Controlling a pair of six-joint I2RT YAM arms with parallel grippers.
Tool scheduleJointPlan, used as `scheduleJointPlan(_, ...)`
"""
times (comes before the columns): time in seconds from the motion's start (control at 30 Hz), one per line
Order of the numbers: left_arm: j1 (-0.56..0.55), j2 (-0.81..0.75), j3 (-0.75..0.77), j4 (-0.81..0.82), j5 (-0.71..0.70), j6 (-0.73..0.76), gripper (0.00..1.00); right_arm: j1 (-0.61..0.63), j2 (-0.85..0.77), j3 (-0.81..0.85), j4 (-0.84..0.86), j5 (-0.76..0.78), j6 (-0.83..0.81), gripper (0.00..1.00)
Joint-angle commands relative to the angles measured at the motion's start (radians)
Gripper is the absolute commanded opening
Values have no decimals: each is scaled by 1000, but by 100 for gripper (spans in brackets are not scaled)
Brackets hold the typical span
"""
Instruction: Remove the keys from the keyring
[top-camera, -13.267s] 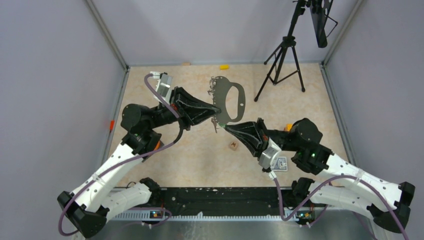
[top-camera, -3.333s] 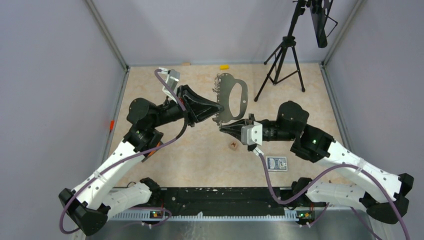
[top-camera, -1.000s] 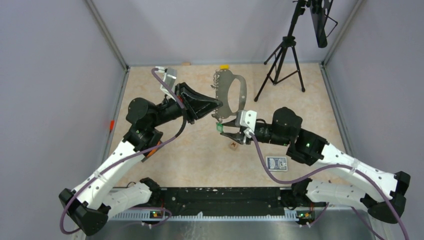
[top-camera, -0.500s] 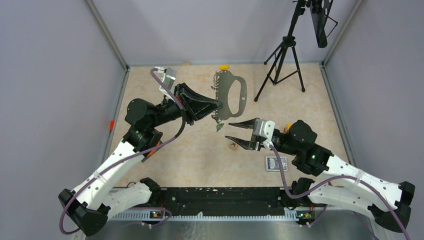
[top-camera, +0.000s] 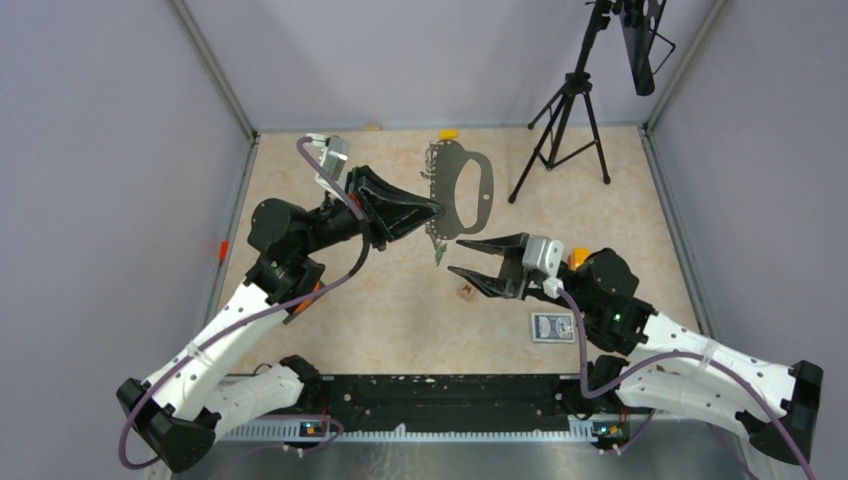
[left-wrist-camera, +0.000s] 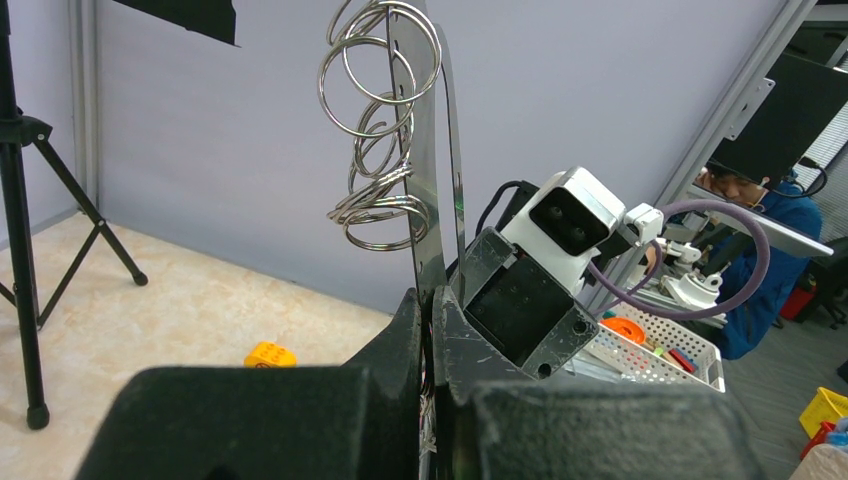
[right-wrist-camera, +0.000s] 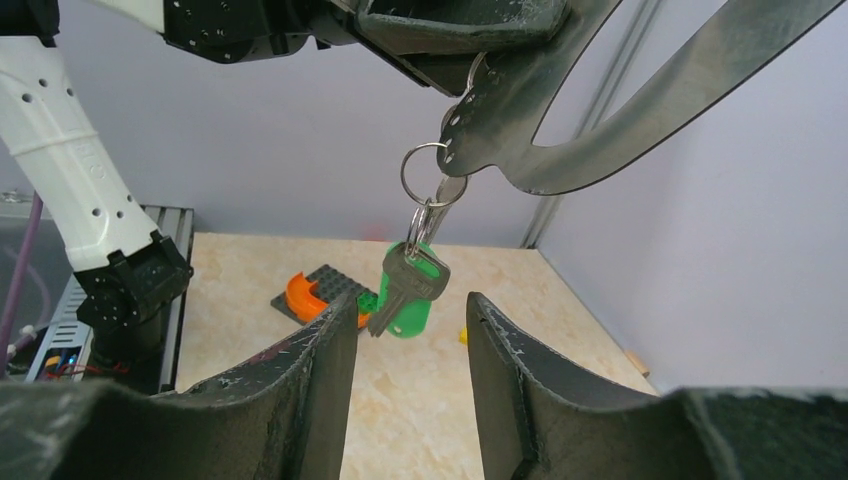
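So the right tool (top-camera: 456, 257) has just let go and backed off. A second ago it was tucked right up under the large flat grey D-shaped metal keyring (top-camera: 489, 192), in at the dangling keys (right-wrist-camera: 405, 290). Now it's pulled back towards its own side with both fingers spread wide and nothing in them, and the keys hang just in front of the gap. They're still on, though. The little bunch dangles from a wire ring through one of the scalloped holes, so I'd say that go freed nothing and it's lining up for another.

The left tool (top-camera: 432, 210) hasn't budged: clamped fully shut on the edge of the keyring, holding it up off the beige tabletop (top-camera: 400, 330).

Head count:
- One keyring.
- Two keys that I can make out, a bright green-headed one and a silvery-dark one lying over it. More could be hidden behind.
- Roughly five shiny steel split rings (left-wrist-camera: 385, 130) at the far end. They overlap too much to be sure, and they look empty.
- Lying around: one small brown cube (top-camera: 467, 292), one blue-backed playing card (top-camera: 552, 327), one black tripod (top-camera: 565, 125), and one yellow block (top-camera: 449, 133) by the back wall.
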Motion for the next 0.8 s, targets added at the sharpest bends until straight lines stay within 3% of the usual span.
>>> scheduleJointPlan(0.0,-3,-23,39,65,11,-11,0,-4,7,19,65,6,1,44)
scheduleJointPlan(0.77,-3,-12,34,88,21,-26,0,-5,41,38,137,-46,-22,37)
